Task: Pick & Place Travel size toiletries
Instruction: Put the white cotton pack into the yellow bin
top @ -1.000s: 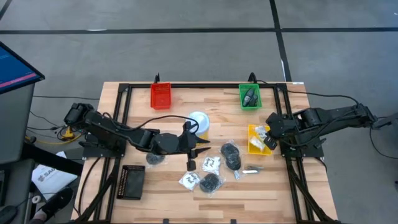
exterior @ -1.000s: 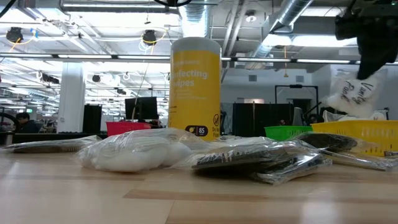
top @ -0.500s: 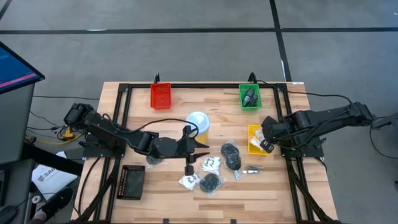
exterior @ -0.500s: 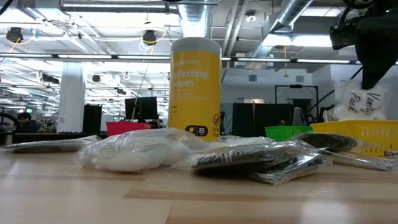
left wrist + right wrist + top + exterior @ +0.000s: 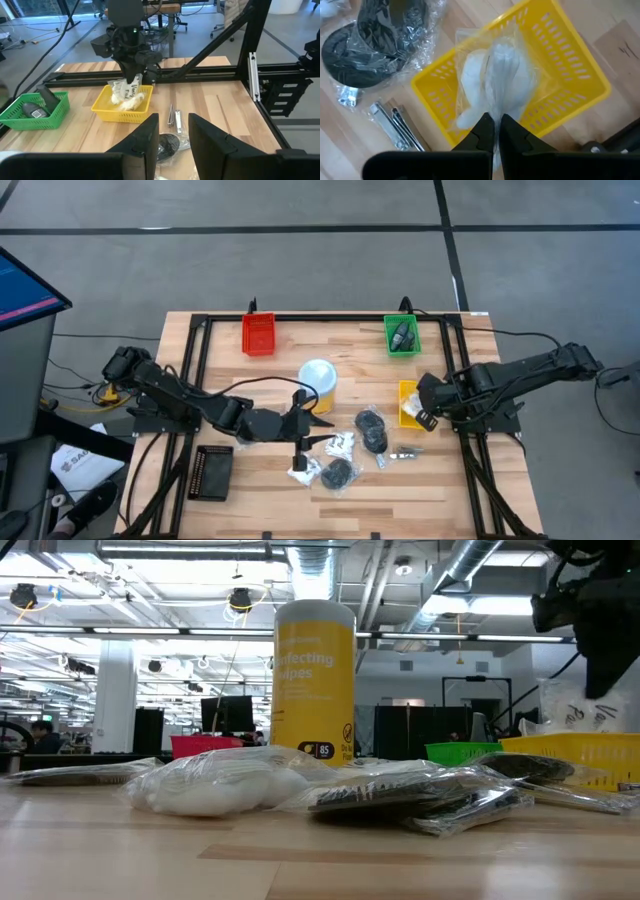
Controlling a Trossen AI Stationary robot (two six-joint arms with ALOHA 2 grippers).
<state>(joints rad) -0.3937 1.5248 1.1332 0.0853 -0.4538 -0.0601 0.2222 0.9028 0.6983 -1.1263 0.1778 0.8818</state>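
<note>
My right gripper [image 5: 493, 122] hangs over the yellow tray [image 5: 409, 392] at the table's right, shut on a clear bag of white fluff [image 5: 492, 80]. My left gripper [image 5: 172, 135] hovers open above the loose toiletries in the table's middle, with nothing between its fingers. Lying flat on the wood there are dark round bundles in clear bags [image 5: 372, 430], white sachets [image 5: 340, 443] and a silvery bit [image 5: 403, 452]. Small dark bottles lie in the green tray [image 5: 402, 335]. My right gripper pinches the clear bag's upper end [image 5: 495, 109] between its two fingers, which come from above and point steeply down. The bag hangs below them, and its white lower part [image 5: 131, 102] is down inside the yellow tray.
A tall yellow tub [image 5: 318, 377] with a white lid stands behind the loose items. The red tray [image 5: 258, 333] is at the far edge, the black tray [image 5: 212, 472] at the near left. A black frame [image 5: 330, 318] runs round the table.
My right gripper has sunk toward the yellow tray with the bag, whose lower part has gone down behind the tray's rim. My left gripper has swung a little toward the table's near edge, still open, uncovering more of the yellow tub.
</note>
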